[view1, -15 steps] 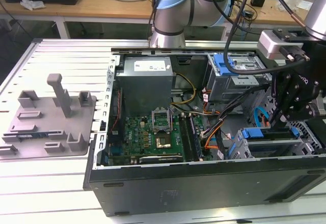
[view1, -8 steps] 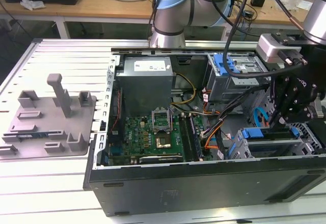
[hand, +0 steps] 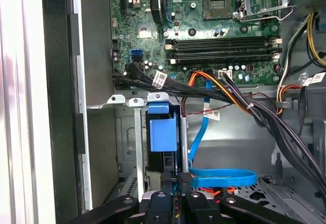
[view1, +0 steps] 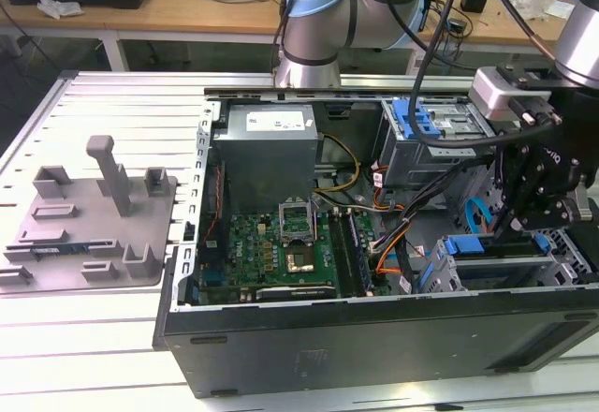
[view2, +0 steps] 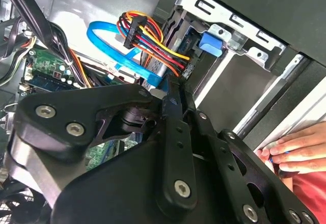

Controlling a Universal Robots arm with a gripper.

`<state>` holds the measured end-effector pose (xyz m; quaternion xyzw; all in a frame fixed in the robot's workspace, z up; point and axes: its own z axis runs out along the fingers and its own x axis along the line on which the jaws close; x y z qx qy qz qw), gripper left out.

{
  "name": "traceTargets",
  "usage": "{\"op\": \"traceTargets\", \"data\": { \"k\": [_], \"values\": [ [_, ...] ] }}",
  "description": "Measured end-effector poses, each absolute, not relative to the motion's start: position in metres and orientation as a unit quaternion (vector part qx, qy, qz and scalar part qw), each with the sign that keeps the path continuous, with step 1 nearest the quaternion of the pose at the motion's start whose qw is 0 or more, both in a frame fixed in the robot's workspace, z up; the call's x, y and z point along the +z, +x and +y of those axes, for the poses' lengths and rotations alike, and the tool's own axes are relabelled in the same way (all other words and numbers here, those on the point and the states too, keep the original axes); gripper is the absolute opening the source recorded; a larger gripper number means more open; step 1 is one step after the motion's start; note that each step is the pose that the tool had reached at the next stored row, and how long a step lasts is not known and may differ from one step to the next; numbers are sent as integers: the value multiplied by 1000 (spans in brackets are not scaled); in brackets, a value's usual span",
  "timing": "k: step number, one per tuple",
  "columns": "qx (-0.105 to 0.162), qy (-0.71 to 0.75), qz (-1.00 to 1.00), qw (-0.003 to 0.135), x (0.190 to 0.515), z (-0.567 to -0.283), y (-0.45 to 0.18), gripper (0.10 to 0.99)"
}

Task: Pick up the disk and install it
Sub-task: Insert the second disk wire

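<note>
Here the gripper (view1: 527, 213) is down inside the open computer case (view1: 374, 337), at the drive cage (view1: 505, 272) on the exterior view's right. Its fingers (hand: 173, 186) are drawn together and pinch the edge of the disk (hand: 163, 132), which stands on edge in the cage slot with its blue carrier frame facing outward. In the second wrist view the fingers (view2: 175, 99) meet at a narrow tip just beside the blue data cable (view2: 109, 40) and the bundle of coloured power wires (view2: 153, 43).

To do this step well, I would judge that the disk must stay square to the slot rails, so the frame slides rather than jams, and that the push should run straight along the slot. The loose cables lie close (the blue one loops just beside the cage) and could snag or get trapped under the disk. How far the disk is seated I cannot tell.

Counted: one arm, one gripper, one disk in the slot, and a second blue-framed bay (view1: 421, 117) further back in the case. One motherboard (view1: 276, 248) lies on the case floor, and one grey fixture plate (view1: 89, 220) with posts sits on the table (view1: 112, 103), close beside the case. A person's hands are beyond the case in the second wrist view.
</note>
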<state>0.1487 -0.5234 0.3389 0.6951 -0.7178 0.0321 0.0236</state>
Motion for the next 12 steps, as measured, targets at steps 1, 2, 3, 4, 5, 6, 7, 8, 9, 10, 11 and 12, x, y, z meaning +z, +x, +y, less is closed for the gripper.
{"op": "traceTargets", "data": {
  "k": [1,2,3,4,5,6,7,8,9,10,11,12],
  "values": [
    [32,695,-718,24,338,-523,149,161],
    [32,695,-718,24,338,-523,149,161],
    [31,695,-718,24,338,-523,149,161],
    [31,695,-718,23,340,-523,149,231],
    [32,695,-718,24,346,-523,149,294],
    [32,695,-718,24,351,-523,149,294],
    [32,695,-718,24,357,-523,149,357],
    [32,695,-718,24,361,-523,149,357],
    [32,695,-718,24,366,-523,149,357],
    [32,695,-718,24,375,-523,149,357],
    [32,695,-718,24,379,-522,149,341],
    [32,695,-718,24,382,-522,149,341]
  ]
}}
